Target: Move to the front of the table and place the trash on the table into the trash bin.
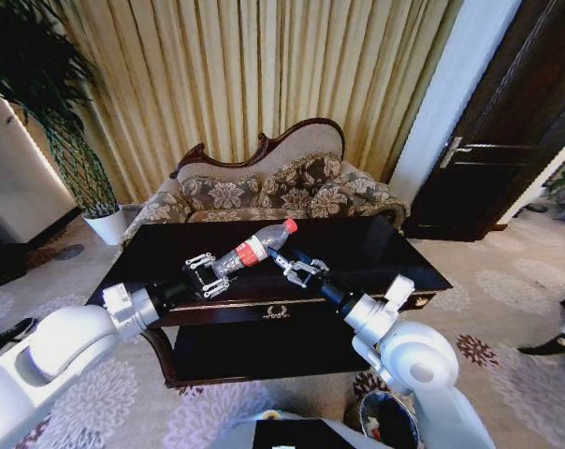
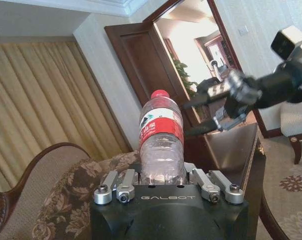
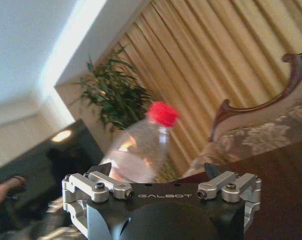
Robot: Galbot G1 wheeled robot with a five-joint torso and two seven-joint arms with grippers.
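My left gripper [image 1: 208,274] is shut on the lower end of the clear plastic bottle [image 1: 250,251], one piece of the trash. It holds the bottle tilted above the dark glossy table [image 1: 385,254], red cap [image 1: 290,225] pointing up and away. In the left wrist view the bottle [image 2: 161,135] stands between the fingers. My right gripper [image 1: 290,262] is open just beside the bottle's upper half, jaws spread and not touching it. The right wrist view has the bottle [image 3: 136,155] close in front of that gripper. The trash bin [image 1: 371,404] stands on the floor below my right arm.
A floral sofa [image 1: 264,192] stands behind the table, in front of gold curtains. A plant in a white pot [image 1: 105,224] is at the far left, and a dark door [image 1: 498,159] at the right. Patterned carpet surrounds the table.
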